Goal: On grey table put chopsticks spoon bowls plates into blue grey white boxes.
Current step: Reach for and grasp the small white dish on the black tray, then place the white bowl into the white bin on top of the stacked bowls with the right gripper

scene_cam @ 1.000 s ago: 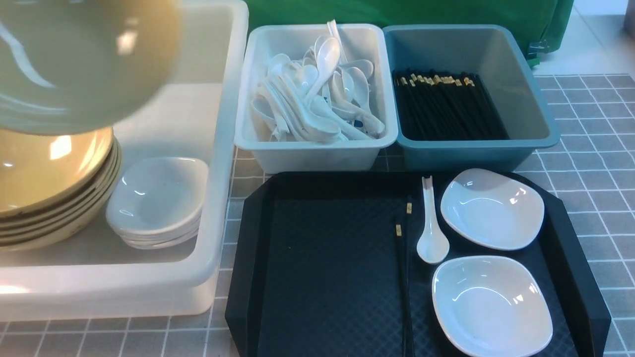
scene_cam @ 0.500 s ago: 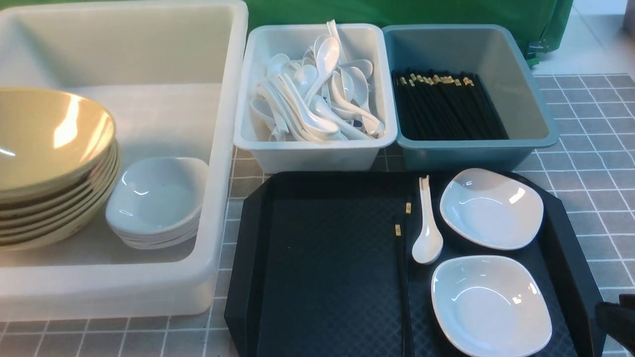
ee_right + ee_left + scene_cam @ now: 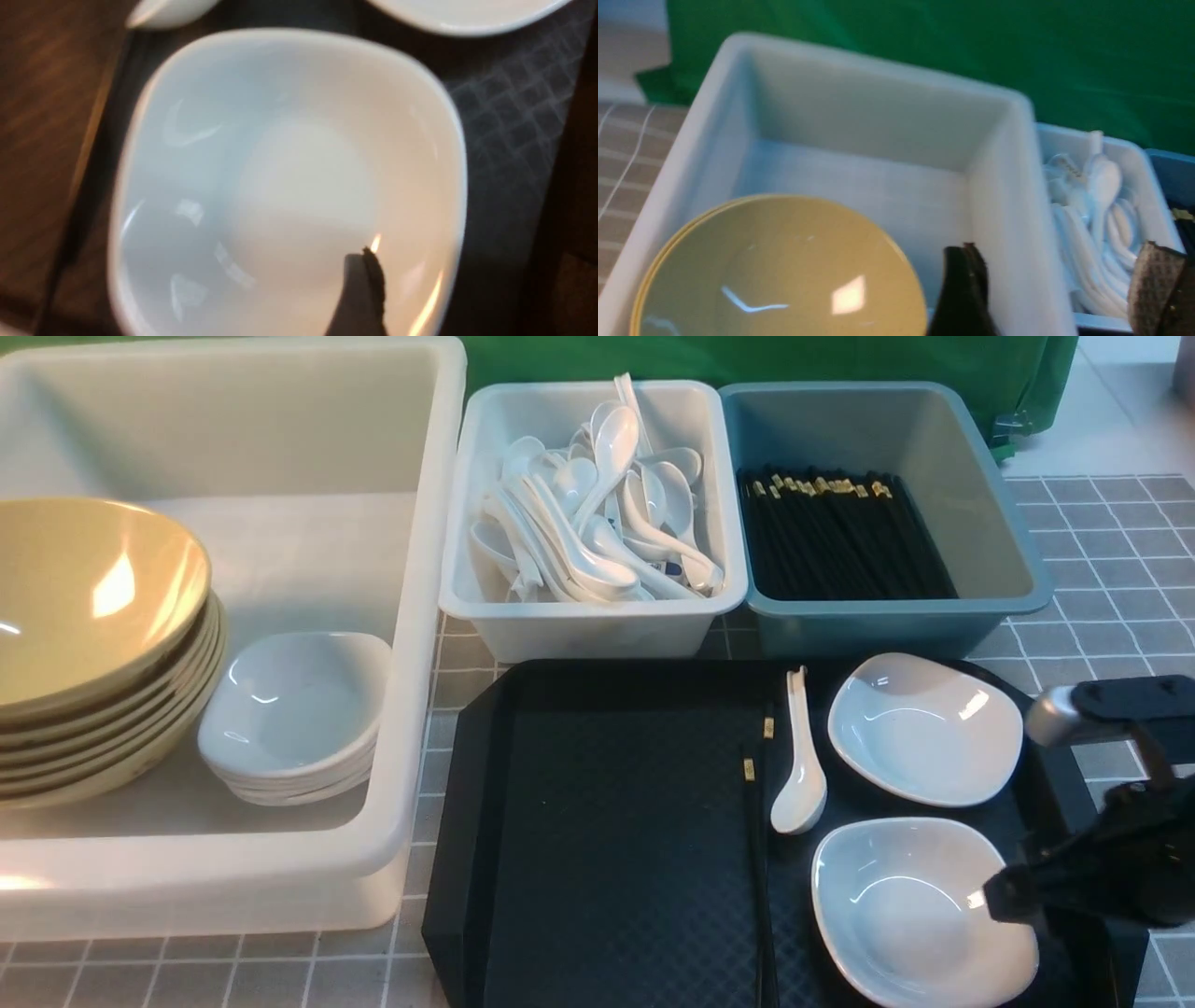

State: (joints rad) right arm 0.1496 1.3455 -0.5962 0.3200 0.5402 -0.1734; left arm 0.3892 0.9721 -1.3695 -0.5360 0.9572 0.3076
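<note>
On the black tray (image 3: 616,821) lie a pair of black chopsticks (image 3: 754,821), a white spoon (image 3: 798,784) and two white plates, the far one (image 3: 924,728) and the near one (image 3: 906,905). My right gripper (image 3: 1036,896) is open at the near plate's (image 3: 280,177) right rim. In the right wrist view the right gripper (image 3: 467,280) has one finger over the dish and the other outside it. The yellow bowls (image 3: 93,607) are stacked in the white tub (image 3: 425,616). Above that stack (image 3: 775,270) my left gripper (image 3: 1059,280) is open and empty, out of the front view.
A stack of white plates (image 3: 299,709) sits beside the bowls in the tub. The grey-white box (image 3: 597,625) holds several spoons (image 3: 597,523). The blue box (image 3: 878,625) holds several chopsticks (image 3: 840,537). Grey tiled table (image 3: 1120,597) shows to the right.
The yellow bowl held high a second ago now rests on the stack, and the left gripper has let go. My right arm has come in from the right, open, at the near plate.
</note>
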